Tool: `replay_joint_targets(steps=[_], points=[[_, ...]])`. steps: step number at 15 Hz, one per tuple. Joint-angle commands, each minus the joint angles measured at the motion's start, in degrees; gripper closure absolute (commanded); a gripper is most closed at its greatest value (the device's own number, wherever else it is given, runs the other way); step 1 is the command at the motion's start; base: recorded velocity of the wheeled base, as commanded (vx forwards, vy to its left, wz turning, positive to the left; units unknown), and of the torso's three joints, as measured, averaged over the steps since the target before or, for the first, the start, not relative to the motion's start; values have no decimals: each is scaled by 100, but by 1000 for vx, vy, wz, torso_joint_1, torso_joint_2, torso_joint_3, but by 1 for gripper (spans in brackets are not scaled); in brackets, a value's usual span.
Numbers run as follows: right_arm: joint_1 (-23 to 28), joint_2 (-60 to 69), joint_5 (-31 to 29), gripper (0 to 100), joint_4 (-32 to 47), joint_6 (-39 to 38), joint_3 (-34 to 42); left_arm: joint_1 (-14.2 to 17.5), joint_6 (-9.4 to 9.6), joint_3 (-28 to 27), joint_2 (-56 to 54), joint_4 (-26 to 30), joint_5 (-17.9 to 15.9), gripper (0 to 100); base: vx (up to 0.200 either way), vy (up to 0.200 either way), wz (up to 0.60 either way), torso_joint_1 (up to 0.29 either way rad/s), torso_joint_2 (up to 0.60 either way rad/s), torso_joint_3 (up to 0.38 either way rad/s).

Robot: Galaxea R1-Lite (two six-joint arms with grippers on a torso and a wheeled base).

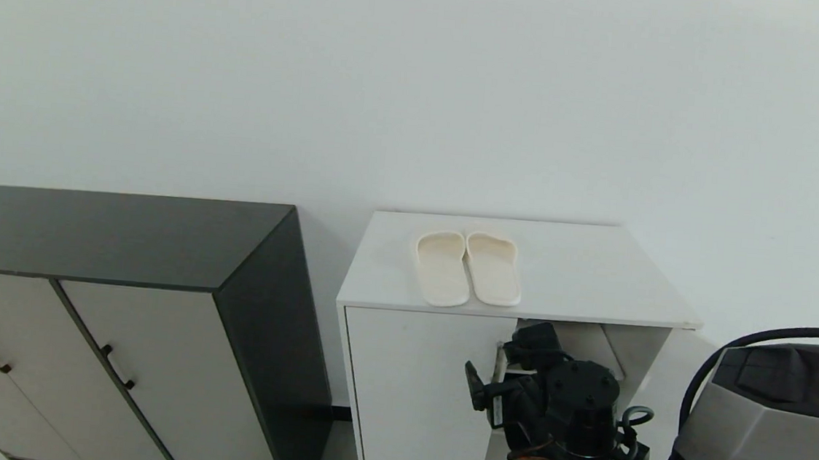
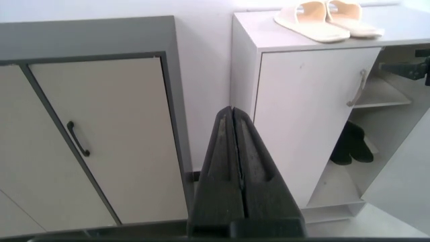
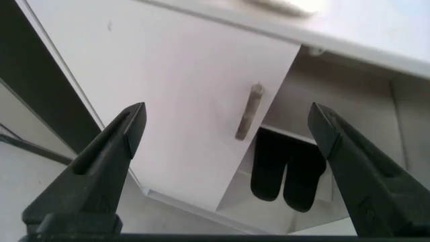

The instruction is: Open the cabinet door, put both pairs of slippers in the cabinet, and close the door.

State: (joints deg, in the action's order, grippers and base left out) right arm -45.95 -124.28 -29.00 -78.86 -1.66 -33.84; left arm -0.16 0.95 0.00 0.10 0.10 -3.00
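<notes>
Here, black slippers (image 3: 285, 176) inside white cabinet (image 1: 412, 384), cream slippers (image 1: 443, 268) atop, right pincer (image 3: 227, 114) wide, left pincer (image 2: 232, 117) closed.

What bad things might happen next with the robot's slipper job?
1. The cream slippers lie at the front edge of the cabinet top; a clumsy grab might knock them off.
2. The open right gripper hangs close to the door handle and might bump it.
3. The black slippers inside may crowd the cream pair.
</notes>
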Motion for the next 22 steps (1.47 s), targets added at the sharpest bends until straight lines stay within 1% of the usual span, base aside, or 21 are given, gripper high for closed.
replay_joint_targets(steps=[1, 3, 5, 6, 9, 11, 12, 13, 15, 16, 18, 19, 21, 22], points=[[-2, -87, -9, 0, -50, 52, 0, -2, 2, 0, 8, -1, 1, 100, 0, 0, 0, 183, -437, -232], [-2, -228, 0, 0, -279, 104, 0, -2, 2, 0, 8, -1, 1, 100, 0, 0, 0, 180, -391, -212], [42, -527, 0, 0, -964, 377, 9, -2, 2, 0, 8, -1, 1, 100, 0, 0, 0, 95, -210, -107], [68, -597, 0, 0, -1114, 465, 18, -2, 2, 0, 8, -1, 1, 100, 0, 0, 0, 0, 0, 0], [86, -650, 61, 0, -1114, 658, 44, -2, 2, 0, 8, -1, 1, 100, 0, 0, 0, 0, 0, 0], [95, -544, 61, 0, -1114, 807, -105, -2, 2, 0, 8, -1, 1, 100, 0, 0, 0, 0, 0, 0], [95, -421, 61, 0, -982, 807, -219, -2, 2, 0, 8, -1, 10, 100, 0, 0, 0, 0, 0, 0], [51, 45, 61, 0, -15, 649, -571, -2, 2, 0, 8, -1, 1, 100, 0, 0, 0, 0, 0, 0], [-2, 607, 44, 0, 1162, 139, -975, -2, 2, 0, 8, -1, 1, 100, 0, 0, 0, 0, 0, 0], [-81, 1046, 35, 0, 2164, -353, -1204, -2, 2, 0, 8, -1, 1, 100, 0, 0, 0, 0, 0, 0], [-266, 1530, 26, 0, 3430, -1073, -1582, -2, 10, 0, -1, -1, 1, 100, 0, 0, 0, 0, 0, 0], [-336, 1732, 9, 0, 4063, -1284, -1766, -2, 10, 0, 8, -1, 1, 100, 0, 0, 0, 0, 0, 0], [-477, 1855, -35, 0, 4661, -1785, -2030, -2, 10, 0, 8, -1, 1, 100, 0, 0, 0, 0, 0, 0], [-477, 1820, -88, 0, 4661, -1812, -2030, -2, 10, 0, -1, -1, 1, 100, 0, 0, 0, 0, 0, 0]])
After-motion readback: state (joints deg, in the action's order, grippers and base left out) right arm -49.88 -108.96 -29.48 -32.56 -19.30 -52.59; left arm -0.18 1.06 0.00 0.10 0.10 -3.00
